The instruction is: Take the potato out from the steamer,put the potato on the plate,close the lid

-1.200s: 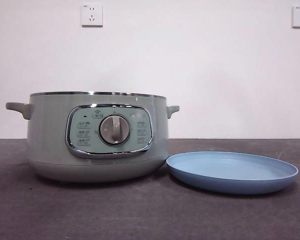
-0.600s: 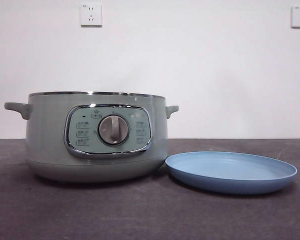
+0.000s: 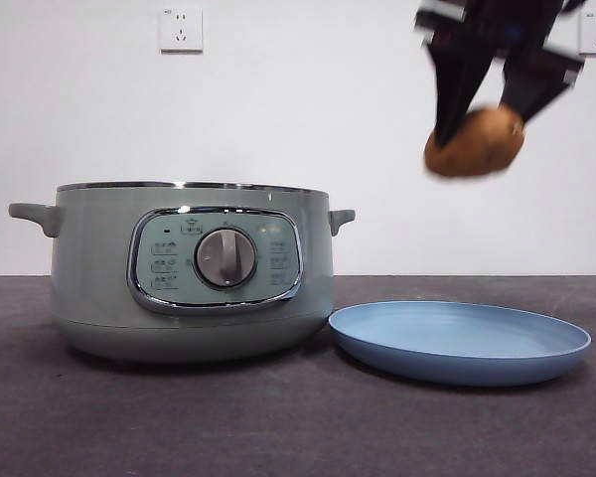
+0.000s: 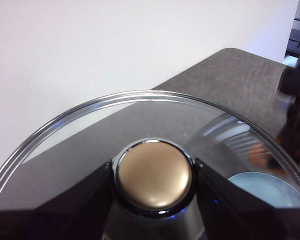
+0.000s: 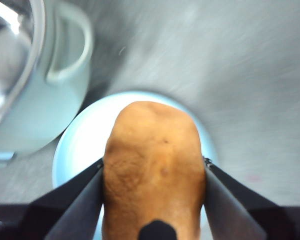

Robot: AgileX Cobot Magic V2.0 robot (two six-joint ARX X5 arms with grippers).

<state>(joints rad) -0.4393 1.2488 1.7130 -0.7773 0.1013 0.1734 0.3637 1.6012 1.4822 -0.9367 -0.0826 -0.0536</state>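
Note:
My right gripper [image 3: 480, 124] is shut on the brown-orange potato [image 3: 474, 142] and holds it high above the light-blue plate [image 3: 460, 341]. The right wrist view shows the potato [image 5: 154, 165] between the jaws, with the plate [image 5: 82, 142] below it. The sage-green steamer [image 3: 192, 268] stands open at the left, lidless; its handle and rim show in the right wrist view [image 5: 65, 47]. My left gripper [image 4: 153, 175] is shut on the knob of the glass lid [image 4: 90, 120] and holds it up off the table, out of the front view.
Dark grey table [image 3: 278, 417] runs to a white wall with two sockets [image 3: 180, 30]. The plate lies right beside the steamer's base. The right arm shows blurred through the lid in the left wrist view [image 4: 295, 115].
The right gripper with the potato has come into the front view at the top right, above the plate. Steamer and plate have not moved.

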